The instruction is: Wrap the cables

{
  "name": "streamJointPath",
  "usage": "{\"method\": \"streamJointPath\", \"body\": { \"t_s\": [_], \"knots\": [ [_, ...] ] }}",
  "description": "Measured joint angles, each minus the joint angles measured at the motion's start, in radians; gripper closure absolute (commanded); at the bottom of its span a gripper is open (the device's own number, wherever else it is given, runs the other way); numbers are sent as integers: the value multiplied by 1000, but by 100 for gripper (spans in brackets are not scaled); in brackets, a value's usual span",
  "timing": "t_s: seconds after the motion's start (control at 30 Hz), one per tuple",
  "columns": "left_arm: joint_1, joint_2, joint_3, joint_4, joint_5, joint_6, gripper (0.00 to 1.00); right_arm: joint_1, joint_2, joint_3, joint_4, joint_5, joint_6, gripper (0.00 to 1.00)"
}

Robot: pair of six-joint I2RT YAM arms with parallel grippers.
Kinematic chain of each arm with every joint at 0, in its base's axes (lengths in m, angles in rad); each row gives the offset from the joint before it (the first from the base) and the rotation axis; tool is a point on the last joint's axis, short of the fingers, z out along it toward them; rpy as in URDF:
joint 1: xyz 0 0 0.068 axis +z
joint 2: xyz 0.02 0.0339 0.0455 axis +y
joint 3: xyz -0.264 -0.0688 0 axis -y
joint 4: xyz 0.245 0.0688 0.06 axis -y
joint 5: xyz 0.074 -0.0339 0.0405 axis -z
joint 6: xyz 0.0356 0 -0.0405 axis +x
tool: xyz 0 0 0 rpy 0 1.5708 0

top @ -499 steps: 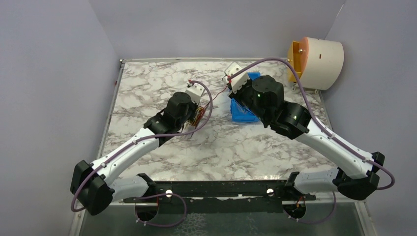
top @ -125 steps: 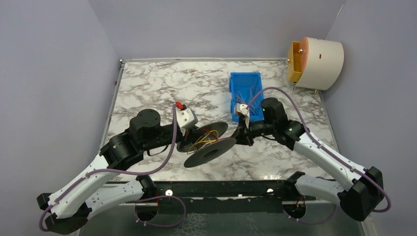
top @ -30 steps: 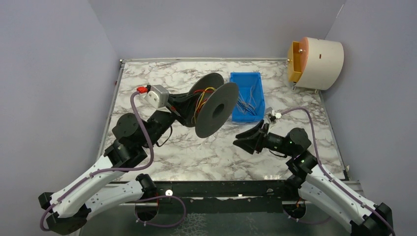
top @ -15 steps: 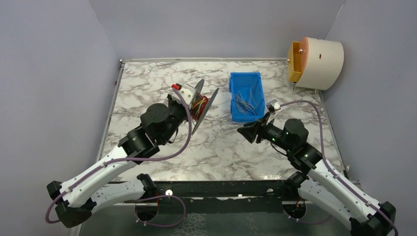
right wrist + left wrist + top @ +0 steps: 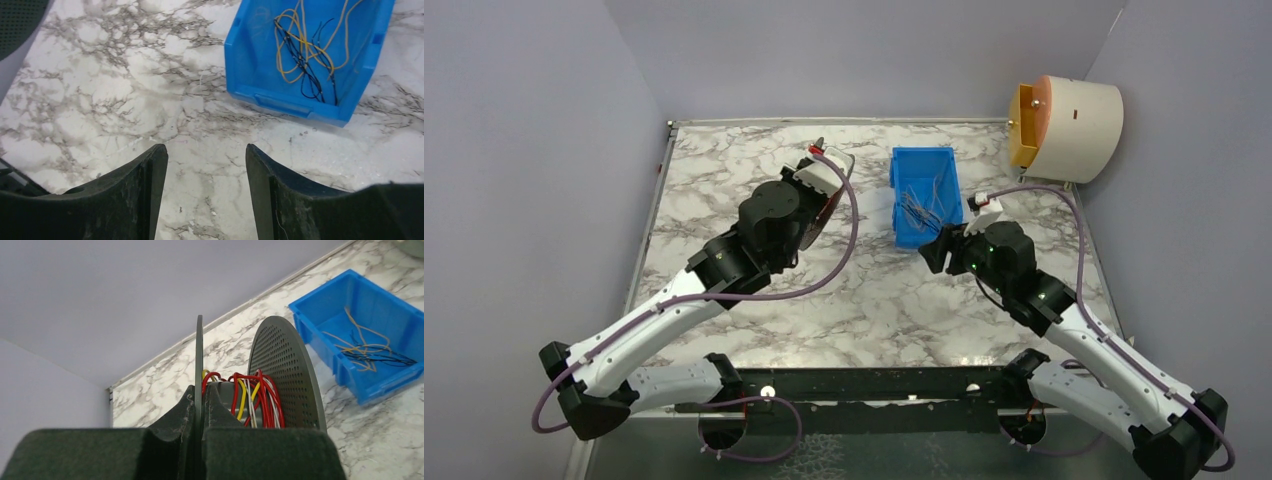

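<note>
Left wrist view: the left gripper (image 5: 199,400) is clamped onto one thin flat flange of the black perforated spool (image 5: 285,370), with red and yellow cables (image 5: 252,395) coiled round its hub just beyond the fingertips, while the right gripper (image 5: 206,165) is held wide and empty above the veined marble table (image 5: 100,90), a blue bin (image 5: 280,102) ahead.

I see left arm (image 5: 656,315): white link shells, black rounded joint housings, black block at base end. Right arm (image 5: 1104,340): same build, same colours. Purple hoses (image 5: 854,225) run along both arms, fixed to white links, loose loops near wrists. White camera box (image 5: 822,172) at left wrist, red connector (image 5: 814,150) on top; right wrist box (image 5: 989,212) also white. Left jaws: matte black, rough felt-like surface. Right jaws: matte black, curved inner edges. Black crossbar (image 5: 864,385) between bases, two silver bolts (image 5: 767,391).
</note>
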Motion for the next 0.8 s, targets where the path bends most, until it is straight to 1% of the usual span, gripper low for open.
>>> {"method": "streamJointPath", "body": {
  "t_s": [0.1, 0.23, 0.3, 0.37, 0.43, 0.53, 0.67, 0.8],
  "knots": [
    [0, 44, 24, 0, -51, 51, 100, 0, 31, 29, -31, 51, -3, 33],
    [-1, 116, 26, 28, -139, 159, 100, 0, 56, 55, -69, 90, -2, 30],
    [-1, 151, 3, 85, -182, 220, 100, 0, 57, 55, -73, 97, -1, 29],
    [-1, 177, -53, 166, -211, 275, 100, 0, 57, 55, -76, 100, 3, 29],
    [-1, 203, -106, 216, -228, 309, 100, 0, 57, 55, -83, 101, 12, 29],
    [2, 280, -158, 293, -265, 359, 100, 0, 55, 55, -101, 101, 27, 28],
    [26, 365, -168, 366, -290, 402, 100, 0, 29, 55, -132, 110, 35, 26],
    [65, 410, -167, 423, -309, 419, 100, 0, -14, 49, -138, 117, 44, 26]
  ]
}}
